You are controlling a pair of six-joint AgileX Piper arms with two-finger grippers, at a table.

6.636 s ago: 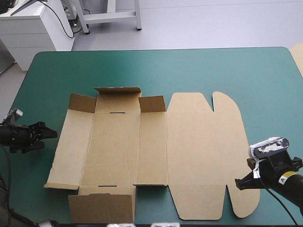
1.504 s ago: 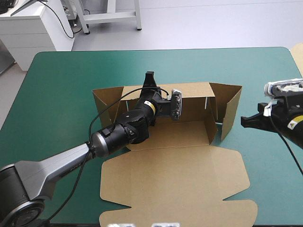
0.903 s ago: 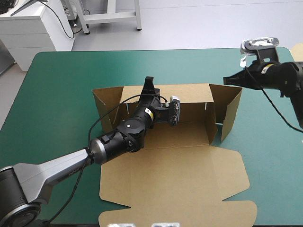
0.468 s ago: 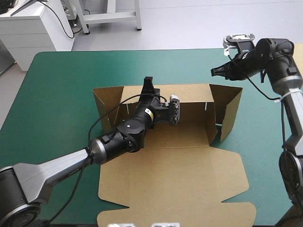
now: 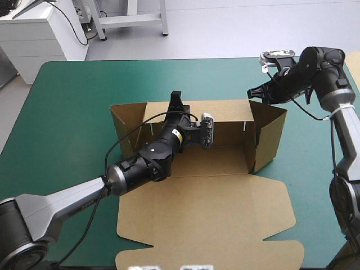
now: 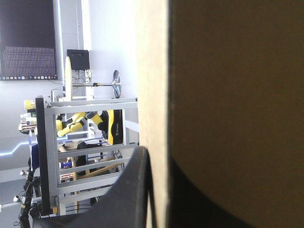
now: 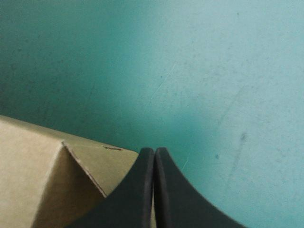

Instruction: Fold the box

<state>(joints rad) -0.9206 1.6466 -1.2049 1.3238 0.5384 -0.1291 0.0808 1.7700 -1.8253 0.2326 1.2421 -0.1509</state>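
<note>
The brown box (image 5: 219,160) lies mid-table with its long far wall (image 5: 228,112) raised and its lid (image 5: 208,219) flat toward the near edge. My left gripper (image 5: 177,100) is shut on that wall's top edge. In the left wrist view the board (image 6: 154,71) runs between the black fingers (image 6: 135,190) of the left gripper (image 6: 159,190). The right end flap (image 5: 270,132) stands angled outward. My right gripper (image 5: 251,93) is shut with nothing in it, its tip at the far right corner of the box. In the right wrist view this gripper (image 7: 154,153) touches or hovers just over the corner board (image 7: 42,185).
The left end flap (image 5: 125,121) stands splayed outward. Bare teal-green cover (image 5: 84,95) surrounds the box, wide at the far side (image 7: 190,71) and to the left. The lid's curved tabs (image 5: 281,247) reach close to the near edge.
My right gripper has swung from the table's right side to the box's far right corner, and the right end flap has turned slightly inward. The left gripper keeps its hold on the far wall.
</note>
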